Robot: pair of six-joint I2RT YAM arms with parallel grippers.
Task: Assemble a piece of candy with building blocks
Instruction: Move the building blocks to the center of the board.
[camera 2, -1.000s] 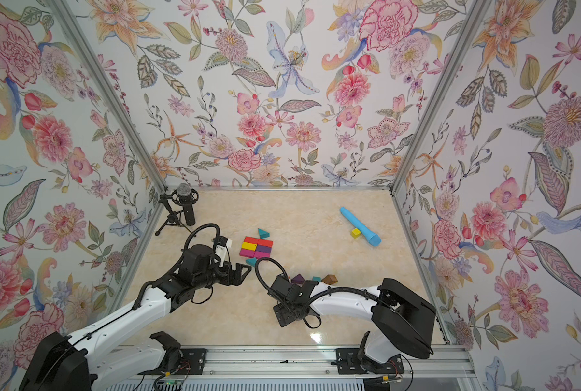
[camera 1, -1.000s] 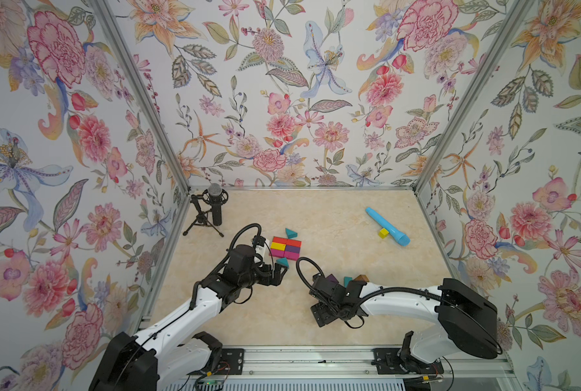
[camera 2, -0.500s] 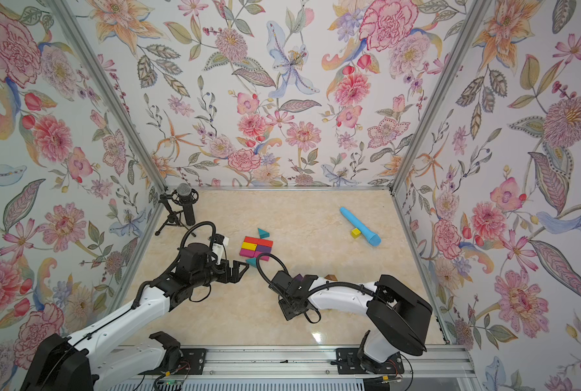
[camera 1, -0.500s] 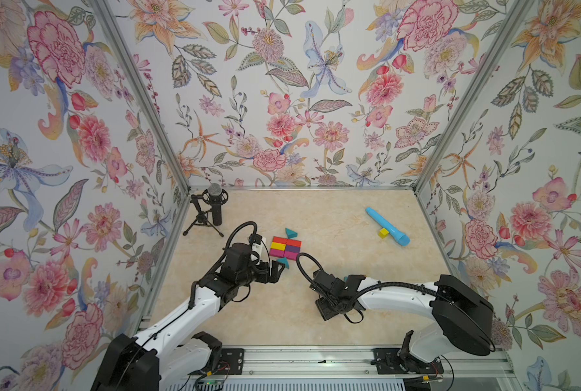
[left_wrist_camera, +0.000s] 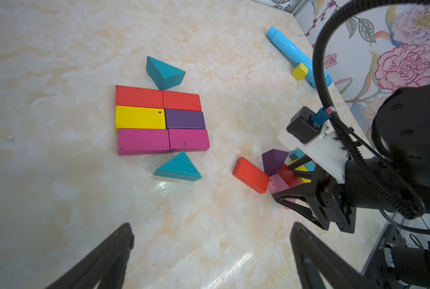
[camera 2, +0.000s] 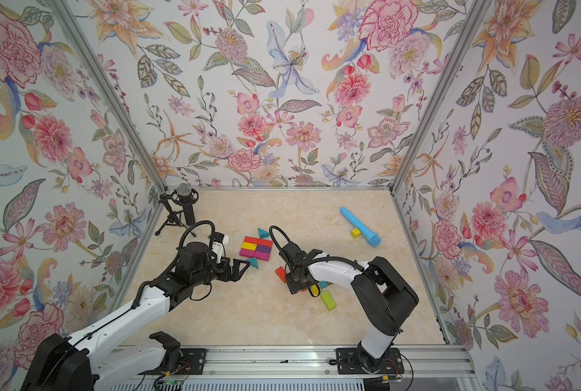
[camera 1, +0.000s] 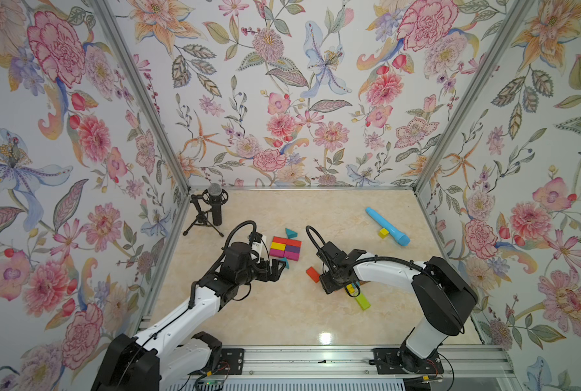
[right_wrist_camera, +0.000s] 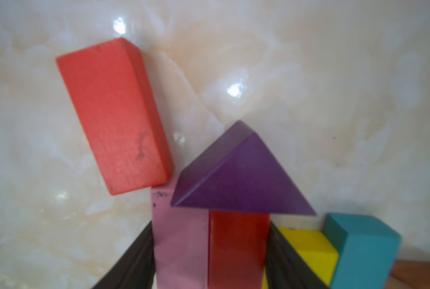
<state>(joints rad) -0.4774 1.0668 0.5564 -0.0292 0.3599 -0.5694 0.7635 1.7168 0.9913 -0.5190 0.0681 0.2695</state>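
While the left gripper (left_wrist_camera: 211,226) hangs spread wide, the right gripper (right_wrist_camera: 210,229) clamps the pink and dark red bricks (right_wrist_camera: 184,240) together.

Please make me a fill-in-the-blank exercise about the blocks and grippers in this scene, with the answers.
1. In the brick rectangle, the yellow brick shares its row with a ____ brick.
2. Both wedges beside it are ____.
3. The left gripper stands ____.
4. The right gripper is closed on a pink brick and a ____ one.
Answers: purple; teal; open; red.
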